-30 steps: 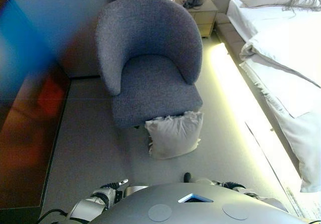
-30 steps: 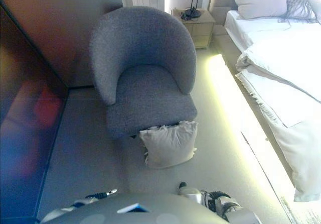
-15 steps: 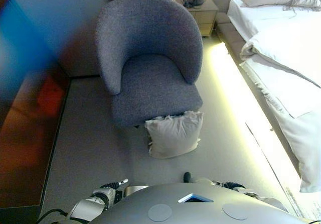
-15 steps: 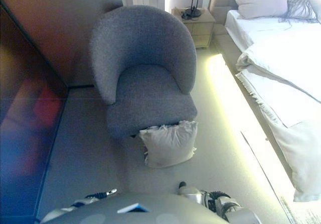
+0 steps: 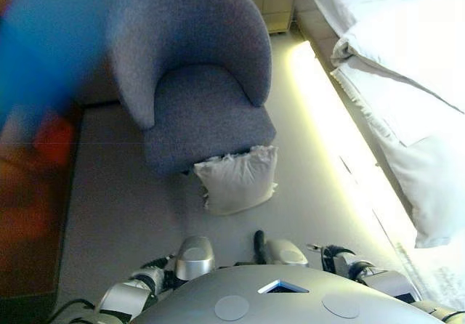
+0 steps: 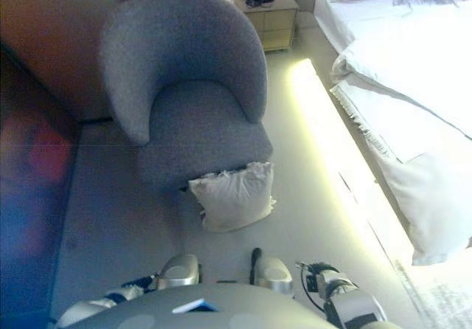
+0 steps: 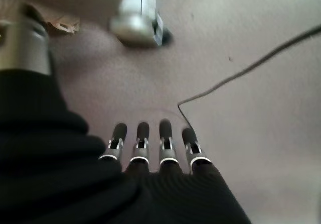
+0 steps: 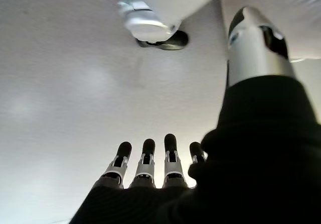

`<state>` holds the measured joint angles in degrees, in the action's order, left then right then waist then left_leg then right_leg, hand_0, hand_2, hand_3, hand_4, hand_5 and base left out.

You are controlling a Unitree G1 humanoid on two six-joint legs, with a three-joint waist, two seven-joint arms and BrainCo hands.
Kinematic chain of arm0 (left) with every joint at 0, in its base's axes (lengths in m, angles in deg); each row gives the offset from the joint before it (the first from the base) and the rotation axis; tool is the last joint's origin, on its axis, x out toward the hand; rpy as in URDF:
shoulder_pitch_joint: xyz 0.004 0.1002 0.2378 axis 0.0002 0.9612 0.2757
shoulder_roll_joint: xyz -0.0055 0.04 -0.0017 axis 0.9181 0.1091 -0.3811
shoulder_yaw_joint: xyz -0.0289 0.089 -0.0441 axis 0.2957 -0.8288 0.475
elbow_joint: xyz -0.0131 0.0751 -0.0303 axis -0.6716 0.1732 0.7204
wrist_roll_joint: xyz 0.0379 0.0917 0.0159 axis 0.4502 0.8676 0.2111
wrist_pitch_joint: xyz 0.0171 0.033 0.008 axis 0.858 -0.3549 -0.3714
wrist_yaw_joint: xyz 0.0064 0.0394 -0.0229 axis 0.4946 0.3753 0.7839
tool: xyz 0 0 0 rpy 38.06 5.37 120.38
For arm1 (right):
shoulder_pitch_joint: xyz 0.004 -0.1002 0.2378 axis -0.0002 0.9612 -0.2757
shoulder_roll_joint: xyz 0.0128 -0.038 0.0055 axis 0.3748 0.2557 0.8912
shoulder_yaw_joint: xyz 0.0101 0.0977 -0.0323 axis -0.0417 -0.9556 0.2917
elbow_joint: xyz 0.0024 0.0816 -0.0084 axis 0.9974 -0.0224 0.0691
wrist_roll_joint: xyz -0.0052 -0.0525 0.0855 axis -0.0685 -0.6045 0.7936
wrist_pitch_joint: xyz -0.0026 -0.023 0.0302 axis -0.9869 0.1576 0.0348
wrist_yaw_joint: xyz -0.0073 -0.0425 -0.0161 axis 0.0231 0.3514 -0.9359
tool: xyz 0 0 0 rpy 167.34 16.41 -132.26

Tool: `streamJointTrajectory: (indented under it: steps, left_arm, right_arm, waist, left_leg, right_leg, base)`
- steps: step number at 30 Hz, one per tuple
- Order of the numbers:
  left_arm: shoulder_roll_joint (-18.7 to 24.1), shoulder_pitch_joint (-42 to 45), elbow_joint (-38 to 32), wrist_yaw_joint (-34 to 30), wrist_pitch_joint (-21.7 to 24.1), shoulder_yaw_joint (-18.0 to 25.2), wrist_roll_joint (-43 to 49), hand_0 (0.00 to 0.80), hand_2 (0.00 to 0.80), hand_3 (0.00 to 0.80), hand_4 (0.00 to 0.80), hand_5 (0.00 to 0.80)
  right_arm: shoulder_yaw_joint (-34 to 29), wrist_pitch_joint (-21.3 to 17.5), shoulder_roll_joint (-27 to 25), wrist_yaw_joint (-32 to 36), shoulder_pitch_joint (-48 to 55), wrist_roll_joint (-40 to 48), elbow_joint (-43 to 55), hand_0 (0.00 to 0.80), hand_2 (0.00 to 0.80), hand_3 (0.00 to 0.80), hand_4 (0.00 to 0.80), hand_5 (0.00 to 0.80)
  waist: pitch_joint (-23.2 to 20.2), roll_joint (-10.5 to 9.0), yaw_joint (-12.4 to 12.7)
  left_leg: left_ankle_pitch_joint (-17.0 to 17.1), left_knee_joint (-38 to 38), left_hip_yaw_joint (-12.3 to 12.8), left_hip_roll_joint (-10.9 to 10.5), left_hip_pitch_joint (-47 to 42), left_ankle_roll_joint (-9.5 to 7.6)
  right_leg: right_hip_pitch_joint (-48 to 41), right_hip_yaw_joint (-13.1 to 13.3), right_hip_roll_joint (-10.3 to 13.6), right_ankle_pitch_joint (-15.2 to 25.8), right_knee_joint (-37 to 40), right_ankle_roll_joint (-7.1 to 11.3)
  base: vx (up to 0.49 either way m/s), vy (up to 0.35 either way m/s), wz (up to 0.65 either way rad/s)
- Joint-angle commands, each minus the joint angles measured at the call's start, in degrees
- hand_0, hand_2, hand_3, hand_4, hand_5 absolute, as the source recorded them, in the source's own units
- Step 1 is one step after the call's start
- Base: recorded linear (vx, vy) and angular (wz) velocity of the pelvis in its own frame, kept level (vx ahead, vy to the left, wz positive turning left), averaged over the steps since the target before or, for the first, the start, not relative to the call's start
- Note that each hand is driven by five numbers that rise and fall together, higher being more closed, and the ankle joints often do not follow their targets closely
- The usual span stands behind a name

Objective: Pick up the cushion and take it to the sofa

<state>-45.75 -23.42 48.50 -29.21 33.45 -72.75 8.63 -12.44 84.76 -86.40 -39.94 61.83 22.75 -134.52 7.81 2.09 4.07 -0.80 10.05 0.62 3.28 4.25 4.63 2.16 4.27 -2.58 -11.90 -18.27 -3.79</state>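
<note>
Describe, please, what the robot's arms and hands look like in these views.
Both arms are silver-grey. The left hand and right hand each wear a dark ribbed cover over back and wrist, with a row of silver, dark-tipped fingers and a silver thumb set apart.

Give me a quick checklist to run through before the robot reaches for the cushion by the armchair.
1. Cushion in view, on the floor against the armchair front: ok.
2. Left hand empty, fingers straight: ok.
3. Right hand empty, fingers straight: ok.
4. Floor between robot and cushion free of obstacles: ok.
5. Hands near the cushion: not ok, both hang low by the robot.
6. Bed clear of the path: ok.
</note>
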Motion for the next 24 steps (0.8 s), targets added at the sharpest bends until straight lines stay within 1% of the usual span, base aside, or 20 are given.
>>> streamJointTrajectory:
  steps: [1, 3, 5, 7, 9, 10, 12, 13, 14, 15, 16, 18, 19, 20, 21, 23, 24]
  left_arm:
    - [-1.1, 0.4, 1.1, -0.3, 0.8, 0.2, 2.3, 0.0, 0.0, 0.0, 0.0, 0.0]
    - [-1.6, 0.7, 1.2, -0.2, 0.8, -0.4, 1.8, 0.0, 0.0, 0.0, 0.0, 0.0]
    - [-1.9, 0.8, 1.3, 0.3, 0.6, -0.6, 0.8, 0.0, 0.0, 0.0, 0.0, 0.0]
    - [-1.8, 0.5, 1.4, 0.4, 0.0, -0.6, 0.2, 0.0, 0.0, 0.0, 0.0, 0.0]
    - [-1.4, 0.1, 1.4, 0.1, -0.5, -0.8, 1.7, 0.0, 0.0, 0.0, 0.0, 0.0]
    - [-1.2, -0.1, 1.5, -0.1, -0.4, -0.9, 2.4, 0.0, 0.0, 0.0, 0.0, 0.0]
    - [-1.0, -0.6, 1.3, -0.1, -0.3, -1.3, 1.7, 0.0, 0.0, 0.0, 0.0, 0.0]
    - [-0.6, -1.0, 1.1, -0.3, -0.6, -1.4, 1.1, 0.0, 0.0, 0.0, 0.0, 0.0]
    - [-0.5, -1.1, 1.0, -0.4, -0.7, -1.4, 1.0, 0.0, 0.0, 0.0, 0.0, 0.0]
    - [-0.2, -1.6, 0.8, -0.5, -1.1, -1.3, 1.2, 0.0, 0.0, 0.0, 0.0, 0.0]
    - [0.1, -2.0, 0.7, -0.5, -1.4, -1.4, 1.3, 0.0, 0.0, 0.0, 0.0, 0.0]
    - [1.0, -2.8, 1.2, -0.9, -1.4, -0.9, 2.4, 0.0, 0.0, 0.0, 0.0, 0.0]
    - [1.3, -3.0, 1.3, -1.1, -1.4, -0.7, 2.5, 0.0, 0.0, 0.0, 0.0, 0.0]
    - [1.7, -3.2, 1.2, -1.3, -1.6, -0.3, 2.3, 0.0, 0.0, 0.0, 0.0, 0.0]
    - [2.0, -3.8, 1.2, -1.9, -1.8, -0.1, 2.0, 0.0, 0.0, 0.0, 0.0, 0.0]
    - [2.1, -4.7, 1.4, -2.6, -2.1, -0.2, 2.0, 0.0, 0.0, 0.0, 0.0, 0.0]
    - [2.1, -5.4, 1.6, -2.5, -2.4, -0.3, 1.7, 0.0, 0.0, 0.0, 0.0, 0.0]
  right_arm:
    - [0.0, 0.0, 0.8, -0.7, 1.1, 0.2, 0.4, 0.0, 0.0, 0.0, 0.0, 0.0]
    - [-0.1, 0.3, 0.6, -0.6, 1.2, -0.3, 0.0, 0.0, 0.0, 0.0, 0.0, 0.0]
    - [-0.2, 0.8, 0.6, -0.9, 1.3, -0.7, -0.2, 0.0, 0.0, 0.0, 0.0, 0.0]
    - [-0.5, 1.1, 0.8, -1.2, 1.3, -1.3, -0.3, 0.0, 0.0, 0.0, 0.0, 0.0]
    - [-1.2, 1.1, 1.0, -1.5, 1.7, -1.1, -0.5, 0.0, 0.0, 0.0, 0.0, 0.0]
    - [-1.5, 1.2, 1.1, -1.5, 1.8, -0.9, -0.4, 0.0, 0.0, 0.0, 0.0, 0.0]
    - [-1.9, 1.1, 1.4, -1.3, 2.2, -1.1, -0.4, 0.0, 0.0, 0.0, 0.0, 0.0]
    - [-1.9, 0.8, 1.6, -1.1, 2.3, -1.5, -0.3, 0.0, 0.0, 0.0, 0.0, 0.0]
    - [-1.9, 0.6, 1.6, -1.1, 2.4, -1.5, -0.2, 0.0, 0.0, 0.0, 0.0, 0.0]
    - [-1.7, 0.2, 2.1, -1.6, 2.4, -1.4, 0.3, 0.0, 0.0, 0.0, 0.0, 0.0]
    - [-1.6, 0.0, 2.3, -2.2, 2.3, -1.1, 0.7, 0.0, 0.0, 0.0, 0.0, 0.0]
    - [-1.8, -0.4, 2.5, -3.7, 1.8, 0.7, 1.6, 0.0, 0.0, 0.0, 0.0, 0.0]
    - [-1.9, -0.4, 2.5, -3.9, 1.6, 1.1, 1.8, 0.0, 0.0, 0.0, 0.0, 0.0]
    - [-2.0, -0.2, 2.4, -4.0, 1.2, 1.1, 2.1, 0.0, 0.0, 0.0, 0.0, 0.0]
    - [-2.0, -0.4, 2.2, -4.3, 0.9, 1.3, 2.2, 0.0, 0.0, 0.0, 0.0, 0.0]
    - [-1.9, -0.7, 2.0, -4.4, 0.8, 1.2, 2.5, 0.0, 0.0, 0.0, 0.0, 0.0]
    - [-1.8, -1.0, 1.8, -3.8, 0.8, 0.7, 2.8, 0.0, 0.0, 0.0, 0.0, 0.0]
  waist:
    - [0.2, -2.77, 1.4]
    - [-0.2, -2.69, 2.2]
    - [-0.7, -2.49, 2.4]
    - [-1.2, -2.52, 1.9]
    - [-1.9, -2.43, 1.1]
    - [-2.3, -2.56, 0.8]
    - [-3.0, -3.12, 0.6]
    - [-3.4, -3.59, 0.7]
    - [-3.6, -3.72, 0.7]
    - [-4.2, -4.21, 0.8]
    - [-4.5, -4.19, 0.8]
    - [-4.6, -3.6, 0.2]
    - [-4.5, -3.43, -0.1]
    - [-4.3, -3.15, -0.6]
    - [-3.8, -2.78, -1.4]
    - [-2.8, -2.45, -2.7]
    - [-2.1, -2.19, -3.6]
  left_leg:
    - [15.8, -9.2, 0.0, -1.4, 10.2, -1.36]
    - [16.7, -12.1, -0.3, -0.9, 11.2, -0.72]
    - [16.7, -12.2, -0.5, -0.2, 11.7, -0.53]
    - [14.3, -11.5, 0.8, 0.6, 10.7, -1.12]
    - [13.0, -9.7, 2.3, 1.3, 10.0, -1.62]
    - [12.4, -8.5, 2.4, 1.1, 9.9, -2.03]
    - [10.9, -6.4, 2.3, 0.0, 10.2, -3.11]
    - [10.2, -5.6, 2.3, -0.9, 10.2, -3.91]
    - [10.0, -5.5, 2.4, -1.1, 10.2, -4.08]
    - [9.4, -5.7, 2.2, -2.1, 9.4, -5.3]
    - [9.0, -6.2, 2.2, -2.5, 8.7, -5.9]
    - [8.1, -7.4, 1.9, -2.8, 6.0, -6.96]
    - [7.7, -7.7, 2.1, -2.9, 5.1, -7.18]
    - [7.2, -8.6, 1.9, -3.0, 3.1, -7.26]
    - [6.8, -9.8, 1.7, -3.0, 0.8, -7.16]
    - [6.2, -10.9, 1.3, -3.0, -2.1, -6.58]
    - [5.4, -11.8, 1.4, -2.5, -4.3, -6.09]
  right_leg:
    - [-18.4, 4.2, -0.3, 7.1, 19.1, 2.74]
    - [-20.6, 5.6, 0.1, 5.7, 19.2, 2.95]
    - [-21.4, 6.2, 0.7, 4.2, 18.5, 3.23]
    - [-21.4, 5.8, 2.1, 2.9, 16.9, 3.99]
    - [-21.4, 4.7, 3.3, 1.5, 15.0, 4.75]
    - [-21.3, 4.5, 3.9, 1.5, 13.8, 5.12]
    - [-20.8, 4.3, 4.9, 3.1, 11.2, 5.99]
    - [-20.5, 4.0, 5.7, 5.4, 9.3, 6.91]
    - [-20.4, 3.9, 5.9, 5.9, 8.9, 7.11]
    - [-19.2, 3.5, 6.7, 9.8, 5.0, 8.76]
    - [-17.8, 3.0, 6.8, 12.1, 1.9, 9.67]
    - [-12.4, 0.7, 6.5, 15.8, -7.0, 11.42]
    - [-10.6, -0.3, 6.5, 16.4, -8.9, 11.64]
    - [-7.2, -1.7, 6.9, 18.0, -10.3, 11.85]
    - [-3.2, -3.7, 7.3, 17.4, -8.3, 11.51]
    - [0.5, -6.8, 8.3, 15.7, -3.4, 10.62]
    - [2.8, -8.4, 10.2, 16.3, 0.5, 10.25]
  base:
    - [0.443, 0.08, -0.1]
    - [0.418, 0.102, -0.06]
    - [0.398, 0.14, -0.48]
    - [0.351, 0.159, -0.58]
    - [0.393, 0.197, -0.74]
    - [0.453, 0.219, -0.72]
    - [0.352, 0.161, -0.41]
    - [0.229, 0.108, -0.18]
    - [0.268, 0.124, -0.13]
    - [0.213, 0.098, -0.11]
    - [0.273, 0.128, -0.11]
    - [0.247, 0.123, -0.08]
    - [0.222, 0.102, 0.0]
    - [0.218, 0.064, -0.02]
    - [0.241, 0.028, -0.15]
    - [0.215, -0.061, -0.18]
    - [0.153, -0.135, 0.04]
